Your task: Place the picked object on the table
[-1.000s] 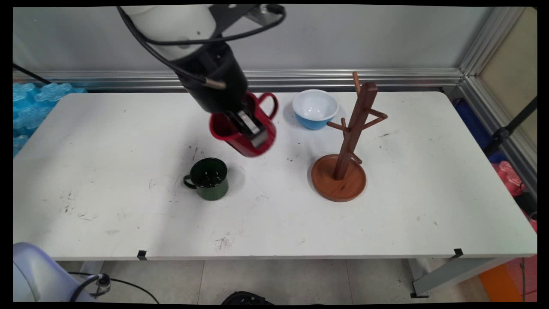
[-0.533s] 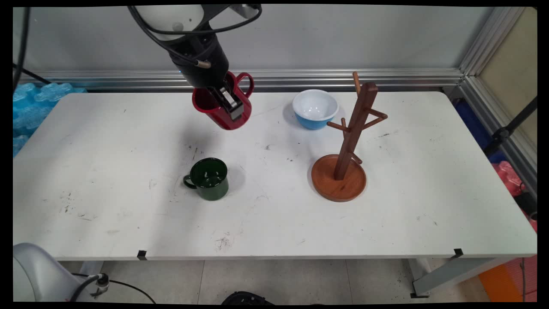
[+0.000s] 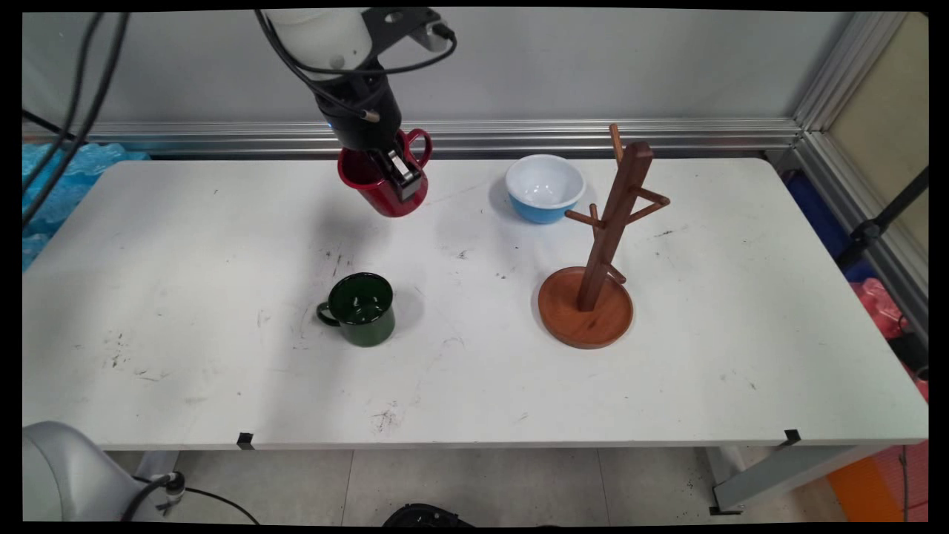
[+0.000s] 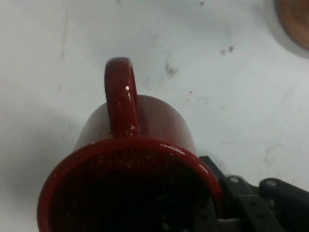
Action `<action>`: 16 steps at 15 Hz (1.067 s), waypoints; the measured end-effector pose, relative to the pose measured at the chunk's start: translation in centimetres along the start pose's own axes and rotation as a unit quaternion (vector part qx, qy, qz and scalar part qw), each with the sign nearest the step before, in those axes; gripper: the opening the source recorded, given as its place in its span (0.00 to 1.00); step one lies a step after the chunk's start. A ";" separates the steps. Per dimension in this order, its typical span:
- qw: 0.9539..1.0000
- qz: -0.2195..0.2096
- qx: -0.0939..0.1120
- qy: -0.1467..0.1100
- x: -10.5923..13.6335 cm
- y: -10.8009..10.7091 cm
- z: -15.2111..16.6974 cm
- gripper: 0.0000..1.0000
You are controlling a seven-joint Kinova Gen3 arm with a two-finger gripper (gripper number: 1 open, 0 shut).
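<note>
Standing on the white table (image 3: 667,386) are a dark green mug (image 3: 361,309) near the middle, a blue bowl (image 3: 545,188) with a white inside toward the back, and a wooden mug tree (image 3: 602,245) on a round base at the right. None of them lies near the gripper (image 3: 404,176), which hangs above the table's far edge, clenched on the rim of a glossy red mug (image 3: 382,185) that is lifted clear and tilted. From the main view, 1 finger shows outside the mug wall with the handle turned toward the wall behind. The hand view shows the mug's dark inside, its looped handle (image 4: 120,94) pointing away, and scuffed tabletop below, with a brown curved edge, apparently the tree's base (image 4: 295,19), at the corner.
</note>
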 end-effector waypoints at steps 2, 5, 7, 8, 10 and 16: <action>1.000 -0.004 0.003 -0.016 0.4 -0.8 1.5 0.00; 0.999 -0.010 0.004 -0.038 1.0 -1.8 3.8 0.00; 0.999 -0.010 -0.001 -0.050 1.5 -2.1 5.4 0.00; 0.998 -0.009 -0.004 -0.057 1.7 -2.2 6.2 0.00; 0.998 -0.010 -0.008 -0.065 2.0 -2.3 7.4 0.00; 0.995 -0.014 -0.022 -0.092 3.1 -2.4 11.2 0.00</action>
